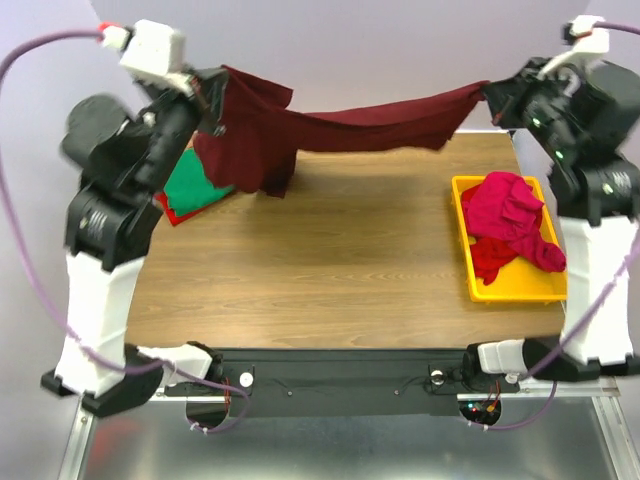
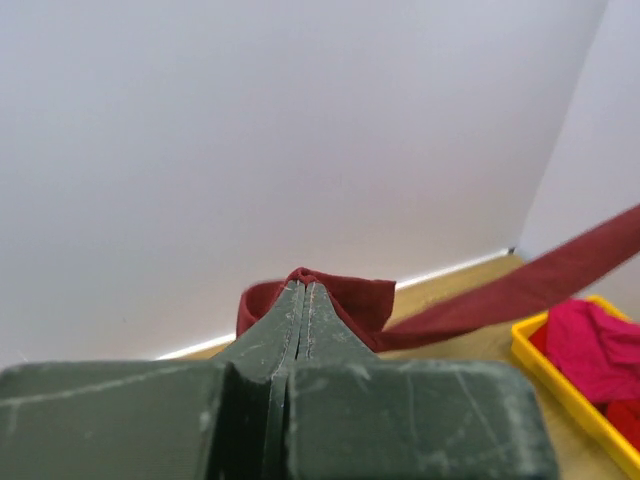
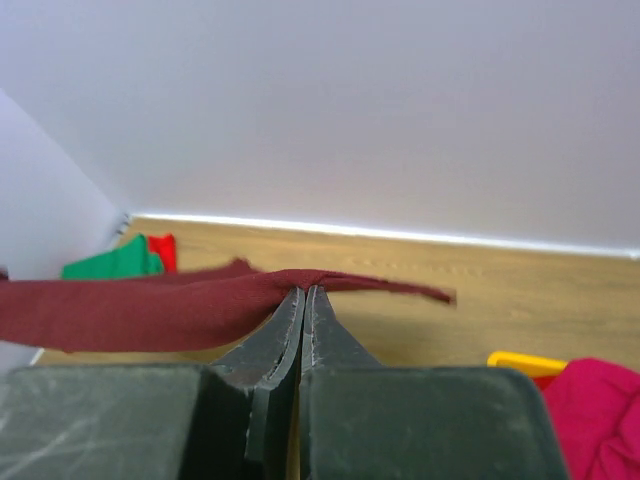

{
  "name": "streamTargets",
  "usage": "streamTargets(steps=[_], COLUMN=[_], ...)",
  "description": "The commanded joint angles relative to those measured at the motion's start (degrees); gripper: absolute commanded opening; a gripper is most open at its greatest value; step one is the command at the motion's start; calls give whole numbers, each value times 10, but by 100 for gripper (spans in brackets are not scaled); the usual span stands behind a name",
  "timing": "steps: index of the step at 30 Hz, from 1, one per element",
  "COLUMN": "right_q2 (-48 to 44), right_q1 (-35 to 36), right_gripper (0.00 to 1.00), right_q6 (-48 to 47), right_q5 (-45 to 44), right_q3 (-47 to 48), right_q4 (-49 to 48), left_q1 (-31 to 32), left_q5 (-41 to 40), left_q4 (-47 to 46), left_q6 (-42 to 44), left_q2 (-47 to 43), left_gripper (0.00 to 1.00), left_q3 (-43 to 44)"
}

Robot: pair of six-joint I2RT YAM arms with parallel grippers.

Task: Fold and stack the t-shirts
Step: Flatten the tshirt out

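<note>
- The maroon t-shirt (image 1: 340,125) is held in the air above the far part of the bench (image 1: 330,270), stretched from one arm to the other.
- The left tool (image 1: 207,92) is seen clamped on one end of that shirt. In the left wrist view the jaws are pressed together, with a fold of maroon cloth wrapped over their tips.
- The right tool (image 1: 490,100) is likewise closed on the opposite end, where only a thin edge of the cloth is pinched.
- The cloth is drawn nearly taut along its upper edge, which is judged to be a way of spreading it before it is laid flat for folding.
- Near the left tool a bunched mass of cloth hangs down towards the bench, so the shirt is not yet fully opened. Whether it touches the surface cannot be told.
- A green t-shirt (image 1: 195,180) lies at the far left of the bench on top of a red t-shirt (image 1: 168,211). This is taken to be the stack already begun, set aside so that the middle is left for folding.
- A pink t-shirt (image 1: 505,205) and some red cloth (image 1: 495,262) lie crumpled in the yellow tray (image 1: 510,293) at the right, and are judged to be waiting their turn.
</note>
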State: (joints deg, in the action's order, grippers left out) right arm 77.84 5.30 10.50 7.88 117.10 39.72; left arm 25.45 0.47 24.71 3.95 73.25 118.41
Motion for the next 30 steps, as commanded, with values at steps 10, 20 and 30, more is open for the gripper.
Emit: streamTargets(steps=[10, 20, 30], right_q2=[-156, -174, -105], right_q1=[-1, -1, -1], right_gripper=[0, 0, 1], right_q6=[38, 52, 58], right_q5=[-16, -106, -146], right_q3=[37, 75, -284], right_q4=[-11, -4, -47], left_q1=[5, 5, 5], left_q5=[15, 42, 56], left_q4=[22, 28, 126], left_q6=[-89, -114, -4], left_q2=[-129, -123, 64], left_gripper=[0, 0, 0], left_q3=[73, 94, -105])
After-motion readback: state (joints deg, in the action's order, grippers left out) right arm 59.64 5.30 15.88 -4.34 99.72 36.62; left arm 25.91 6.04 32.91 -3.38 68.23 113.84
